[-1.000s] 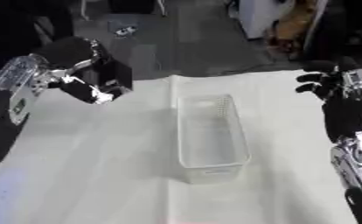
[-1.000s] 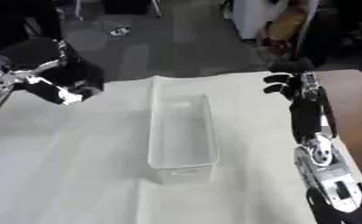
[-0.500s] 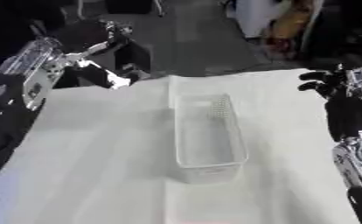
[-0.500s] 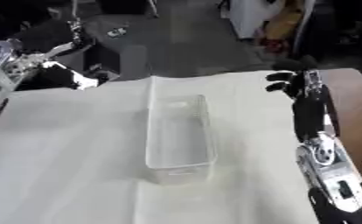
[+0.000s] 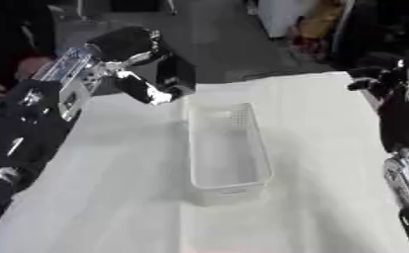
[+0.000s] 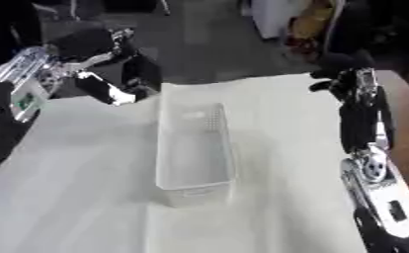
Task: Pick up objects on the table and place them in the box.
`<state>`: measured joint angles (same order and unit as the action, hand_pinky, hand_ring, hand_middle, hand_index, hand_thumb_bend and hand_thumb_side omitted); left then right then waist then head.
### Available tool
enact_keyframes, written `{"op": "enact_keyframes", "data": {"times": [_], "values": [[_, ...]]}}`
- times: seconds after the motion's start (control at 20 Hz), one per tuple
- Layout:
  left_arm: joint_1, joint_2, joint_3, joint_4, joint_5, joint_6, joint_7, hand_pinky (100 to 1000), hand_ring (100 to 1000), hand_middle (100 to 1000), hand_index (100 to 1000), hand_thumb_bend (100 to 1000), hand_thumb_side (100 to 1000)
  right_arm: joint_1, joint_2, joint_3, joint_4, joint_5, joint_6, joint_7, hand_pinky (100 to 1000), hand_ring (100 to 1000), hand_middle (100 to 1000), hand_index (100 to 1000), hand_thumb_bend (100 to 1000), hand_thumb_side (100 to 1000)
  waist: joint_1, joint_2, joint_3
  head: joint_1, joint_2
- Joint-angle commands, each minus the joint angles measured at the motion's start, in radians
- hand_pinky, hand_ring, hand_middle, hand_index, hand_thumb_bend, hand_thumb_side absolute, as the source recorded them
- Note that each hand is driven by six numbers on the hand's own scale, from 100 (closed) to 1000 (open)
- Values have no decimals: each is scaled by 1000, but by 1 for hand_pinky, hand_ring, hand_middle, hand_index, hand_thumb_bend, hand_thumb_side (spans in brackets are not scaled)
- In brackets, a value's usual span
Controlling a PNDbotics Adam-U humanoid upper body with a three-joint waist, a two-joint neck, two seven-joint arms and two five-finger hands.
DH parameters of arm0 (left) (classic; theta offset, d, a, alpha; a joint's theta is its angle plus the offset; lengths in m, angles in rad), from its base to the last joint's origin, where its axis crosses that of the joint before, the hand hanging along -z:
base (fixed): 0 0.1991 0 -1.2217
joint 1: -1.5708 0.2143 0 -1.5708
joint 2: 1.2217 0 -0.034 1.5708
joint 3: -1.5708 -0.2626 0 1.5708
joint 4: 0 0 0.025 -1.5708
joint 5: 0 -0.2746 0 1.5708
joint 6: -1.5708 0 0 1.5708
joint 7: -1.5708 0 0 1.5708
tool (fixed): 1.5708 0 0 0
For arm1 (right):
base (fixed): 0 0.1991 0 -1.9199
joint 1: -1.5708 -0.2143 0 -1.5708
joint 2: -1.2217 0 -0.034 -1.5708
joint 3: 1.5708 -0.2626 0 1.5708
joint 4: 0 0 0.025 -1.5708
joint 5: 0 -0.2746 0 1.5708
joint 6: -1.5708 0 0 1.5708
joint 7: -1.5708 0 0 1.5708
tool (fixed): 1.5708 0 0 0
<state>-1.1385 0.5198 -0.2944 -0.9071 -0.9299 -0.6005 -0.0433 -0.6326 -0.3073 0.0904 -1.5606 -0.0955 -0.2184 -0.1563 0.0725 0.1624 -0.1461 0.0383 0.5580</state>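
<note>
Over far-left rim of clear plastic box (image 5: 228,148), left hand (image 5: 143,74) clasps black block (image 5: 174,74); next: release inside. Right hand (image 6: 346,79) idle, fingers extended.

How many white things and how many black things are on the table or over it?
White: 2 (the cloth on the table, the box)
Black: 3 (the left hand, the black object it holds, the right hand)
Total: 5
</note>
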Motion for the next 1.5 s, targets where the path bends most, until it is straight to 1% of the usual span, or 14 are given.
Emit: {"op": "enact_keyframes", "data": {"times": [0.05, 0.7, 0.75, 0.8, 0.85, 0.95, 1.0, 1.05, 1.1, 1.15, 1.2, 1.3, 1.4, 1.5], "values": [[-30, 1, 0, 16, 1, -24, 0, 100, 100, 100, 260, 100, 685, -27, 1, -2, -27, 15, -4, -11, 551, 624, 636, 707, 187, 1000, -1, -11, -6, 8, -14], [-30, -25, 28, 115, 32, -77, 4, 100, 100, 100, 311, 100, 715, -52, 12, 3, -39, 12, 0, -11, 551, 623, 631, 707, 187, 1000, 16, 12, -46, -1, -17], [-30, -26, 30, 120, 40, -81, 4, 100, 100, 100, 377, 100, 729, -53, 13, 4, -39, 12, 1, -10, 551, 623, 631, 707, 187, 1000, 18, 14, -49, -2, -17], [-30, -27, 31, 124, 47, -83, 3, 100, 100, 100, 344, 100, 725, -54, 13, 4, -40, 12, 1, -10, 551, 623, 631, 707, 187, 1000, 18, 15, -50, -2, -17], [-29, -27, 32, 127, 53, -86, 2, 157, 119, 106, 503, 100, 768, -55, 14, 4, -39, 12, 1, -10, 550, 623, 631, 707, 187, 1000, 19, 17, -52, -4, -16], [-29, -25, 32, 132, 60, -91, -5, 334, 373, 399, 662, 100, 881, -56, 14, 5, -39, 10, 3, -9, 550, 623, 631, 707, 187, 1000, 21, 19, -54, -7, -14], [-29, -26, 34, 133, 63, -92, -8, 193, 166, 157, 532, 100, 785, -57, 14, 5, -38, 9, 3, -8, 550, 623, 631, 707, 187, 1000, 21, 19, -54, -7, -14], [-29, -24, 34, 135, 63, -91, -12, 495, 562, 602, 762, 107, 959, -57, 14, 5, -38, 8, 4, -8, 550, 623, 631, 707, 187, 1000, 23, 21, -55, -9, -12], [-29, -24, 35, 135, 61, -90, -16, 348, 396, 427, 674, 100, 891, -57, 14, 5, -38, 8, 4, -7, 550, 623, 631, 707, 187, 1000, 23, 21, -55, -9, -12], [-28, -23, 37, 136, 58, -85, -19, 621, 704, 749, 833, 123, 997, -57, 15, 5, -38, 7, 4, -7, 550, 623, 631, 707, 186, 1000, 24, 22, -55, -13, -11], [-29, -24, 37, 136, 56, -83, -22, 460, 523, 563, 742, 103, 946, -58, 15, 6, -38, 7, 5, -7, 550, 623, 631, 707, 186, 1000, 24, 23, -55, -13, -10], [-29, -23, 41, 135, 53, -76, -22, 731, 808, 842, 889, 133, 1000, -57, 15, 6, -38, 6, 5, -6, 550, 623, 631, 707, 186, 1000, 25, 24, -55, -16, -9], [-29, -24, 45, 135, 57, -71, -15, 704, 786, 820, 872, 129, 1000, -56, 15, 6, -37, 6, 6, -6, 550, 623, 631, 707, 186, 1000, 26, 25, -53, -20, -7], [-29, -23, 46, 133, 57, -66, -8, 838, 900, 938, 943, 138, 1000, -55, 16, 6, -36, 6, 6, -5, 550, 623, 632, 707, 186, 1000, 26, 25, -51, -22, -4]]}}
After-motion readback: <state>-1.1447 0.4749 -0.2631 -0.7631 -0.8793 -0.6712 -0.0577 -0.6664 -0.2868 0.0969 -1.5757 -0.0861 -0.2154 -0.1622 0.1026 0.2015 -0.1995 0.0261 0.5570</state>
